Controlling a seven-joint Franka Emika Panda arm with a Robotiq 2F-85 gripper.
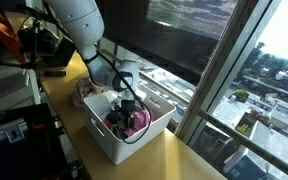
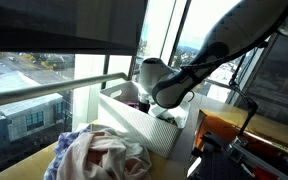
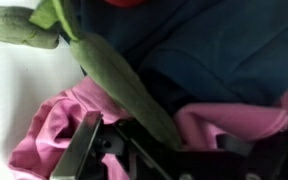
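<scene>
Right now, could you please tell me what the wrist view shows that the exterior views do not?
Only the wrist view: a green artificial plant lying across dark blue cloth, seen close up. Only the exterior views: the whole white basket on the wooden table, the arm, and a heap of clothes lying outside the basket. Both: the gripper down inside the basket, among pink cloth.

In the wrist view, a green plant's leaf crosses from ten o'clock toward five. It lies over pink fabric at seven and dark blue fabric at two. The white bin closes off nine o'clock. In an exterior view, the window frame stands close at the bin's three o'clock, and the top is open.
</scene>
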